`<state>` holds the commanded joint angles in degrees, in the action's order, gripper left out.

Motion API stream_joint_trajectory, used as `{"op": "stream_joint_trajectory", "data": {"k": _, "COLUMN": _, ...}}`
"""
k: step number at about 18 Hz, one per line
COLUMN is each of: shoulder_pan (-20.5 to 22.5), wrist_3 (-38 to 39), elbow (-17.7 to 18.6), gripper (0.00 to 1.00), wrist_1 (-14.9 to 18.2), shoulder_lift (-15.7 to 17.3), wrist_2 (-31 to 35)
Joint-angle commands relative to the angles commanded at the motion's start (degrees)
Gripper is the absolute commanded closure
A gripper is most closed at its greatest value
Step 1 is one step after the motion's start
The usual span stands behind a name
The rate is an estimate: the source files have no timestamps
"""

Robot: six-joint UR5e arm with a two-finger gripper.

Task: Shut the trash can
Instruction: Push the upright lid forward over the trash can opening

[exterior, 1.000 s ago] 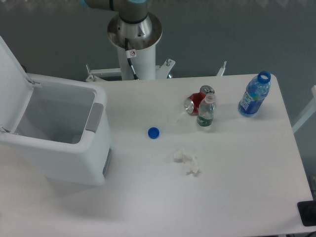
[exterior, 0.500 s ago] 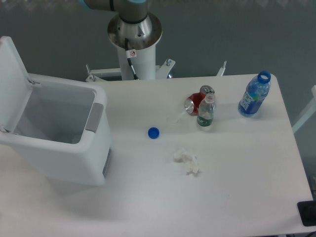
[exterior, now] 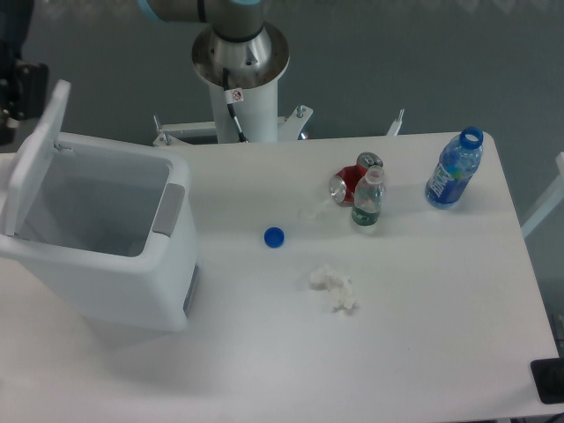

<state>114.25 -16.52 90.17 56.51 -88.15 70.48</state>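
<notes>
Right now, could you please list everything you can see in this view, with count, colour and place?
trash can: one, white with grey latch, table's left, lid raised and tilted
blue bottle: one, uncapped, upright, far right
green-label bottle: one, clear, upright, centre-right
can: one, red, lying behind that bottle
bottle cap: one, blue, mid-table
crumpled tissue: one, white, front of centre
table: one, white
robot base: one, grey-white, behind table
gripper: one, dark, top left behind lid, jaws unclear
</notes>
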Motion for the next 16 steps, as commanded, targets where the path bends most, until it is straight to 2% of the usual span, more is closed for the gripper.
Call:
{"op": "stream_joint_trajectory", "data": {"k": 5, "shoulder_pan": 2.7, "wrist_3": -1.6, "elbow": 2.1, "gripper": 0.0, "wrist_1": -0.1, "shoulder_lift": 0.2, "wrist_2": 0.1}}
{"op": "stream_joint_trajectory", "data": {"k": 10, "shoulder_pan": 5.0, "wrist_3": -3.6, "elbow": 2.6, "gripper": 0.0, "wrist_1": 0.0, "shoulder_lift": 0.3, "wrist_2": 0.2}}
{"op": "stream_joint_trajectory", "data": {"k": 16, "shoulder_pan": 6.4, "wrist_3": -5.6, "elbow": 4.2, "gripper": 0.0, "wrist_1": 0.1, "shoulder_lift": 0.2, "wrist_2": 0.3}}
